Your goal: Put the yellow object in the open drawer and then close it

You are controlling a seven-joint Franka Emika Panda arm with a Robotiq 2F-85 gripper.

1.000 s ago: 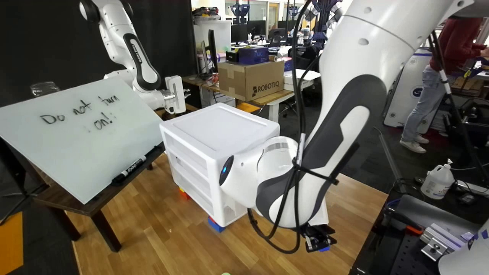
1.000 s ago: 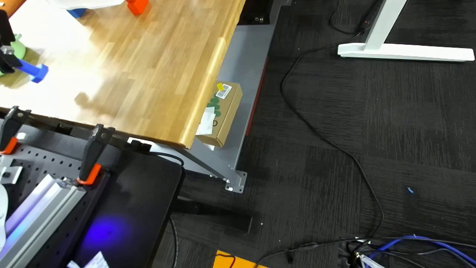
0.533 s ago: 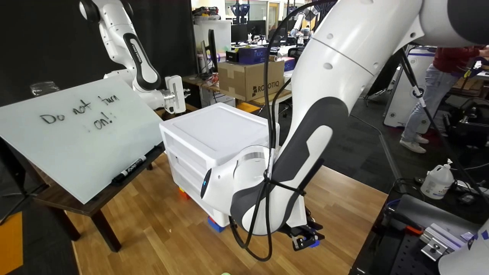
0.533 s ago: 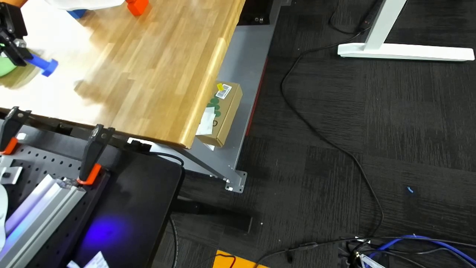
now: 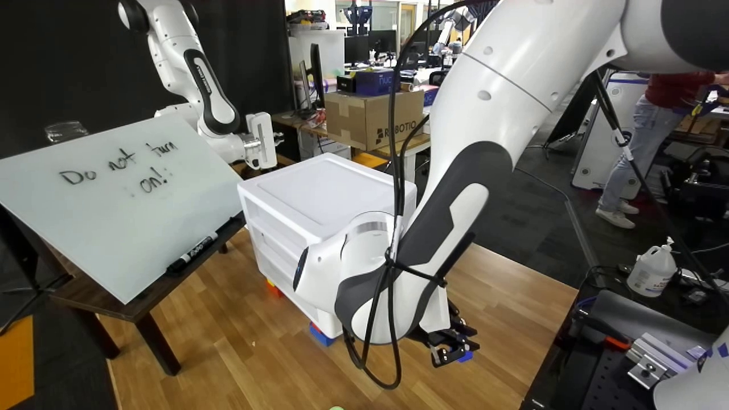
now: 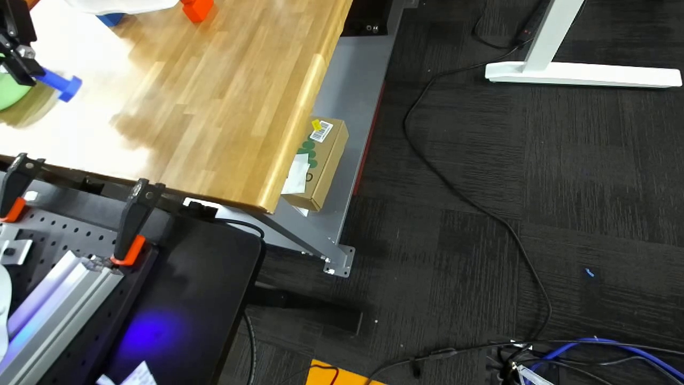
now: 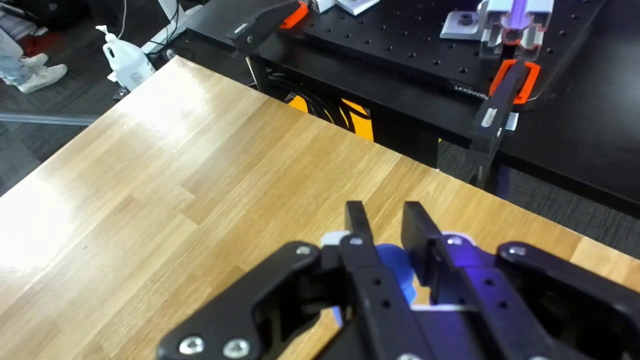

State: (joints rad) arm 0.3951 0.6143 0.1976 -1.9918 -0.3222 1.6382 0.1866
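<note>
The white three-drawer unit stands on blocks on the wooden table. My arm hides part of it, and I see no drawer sticking out. The yellow object does not show in any view. My gripper is above the table to the right of the unit. In the wrist view the gripper is shut on a blue object, with a gap between the fingertips. The blue object's end pokes out past the fingers in both exterior views.
A light green rounded thing is partly behind my gripper. Red and blue blocks are under the unit. A tilted whiteboard stands left of it. Clamps and a black pegboard table adjoin the table edge.
My arm and gripper have moved left in an exterior view, closer to the drawer unit, then slowed. The blue object has moved along with the gripper.
</note>
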